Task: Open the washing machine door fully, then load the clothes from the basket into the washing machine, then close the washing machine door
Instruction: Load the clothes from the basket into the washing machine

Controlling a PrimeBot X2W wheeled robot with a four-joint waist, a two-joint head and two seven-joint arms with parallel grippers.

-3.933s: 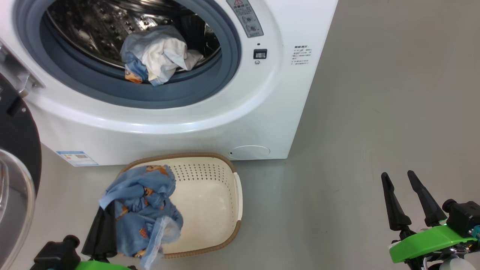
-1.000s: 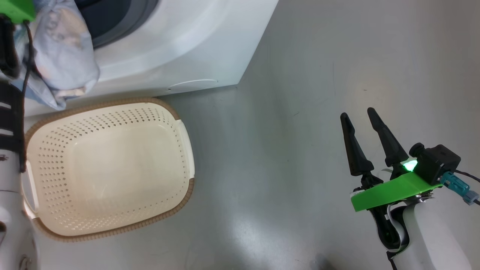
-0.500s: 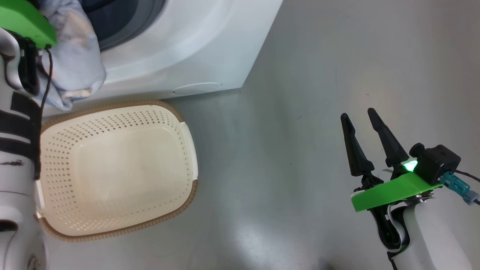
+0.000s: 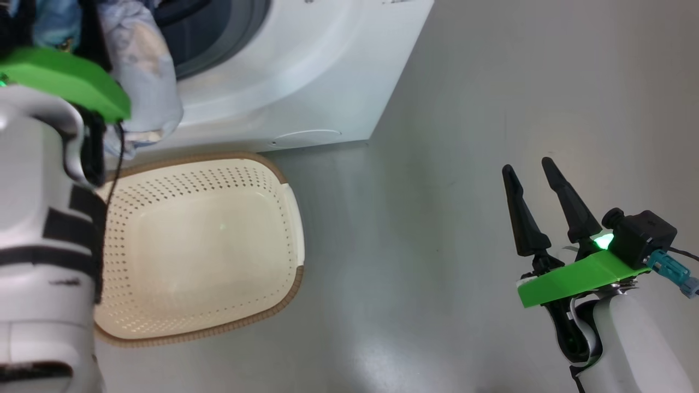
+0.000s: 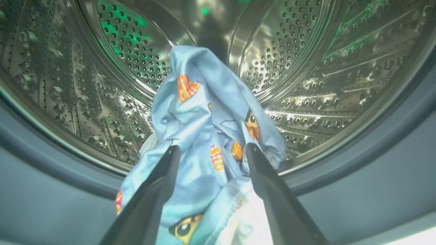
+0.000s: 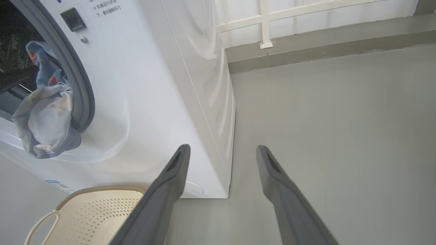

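Left wrist view: I'm looking along my left fingers into the steel drum (image 5: 306,51) of the washing machine (image 4: 306,71).
Garment: the denim-blue garment (image 5: 204,112) with orange patches, one of the clothes, stands bunched at the mouth of the washing machine. Its upper end is inside the drum, and its pale tail hangs out over the gasket (image 6: 83,102) and down the washing machine's front.
Handling: I judge it light, limp and not fragile. It should sag and catch on the lip rather than slide. I'd take a bunched fold near its middle, not a loose hem.
Left end effector (image 5: 209,149): fingers spread wide at the mouth of the washing machine. The cloth lies between and beyond them, touching both, with nothing pinched.
Basket (image 4: 289,196): on the floor (image 4: 437,245) just in front of the washing machine. What I can see of its inside holds no clothes.
Right end effector (image 4: 532,169): fingers spread, holding and touching nothing, over floor well to the right of the washing machine.
Risk: I reckon the hanging tail could get trapped at closing unless it goes further in.
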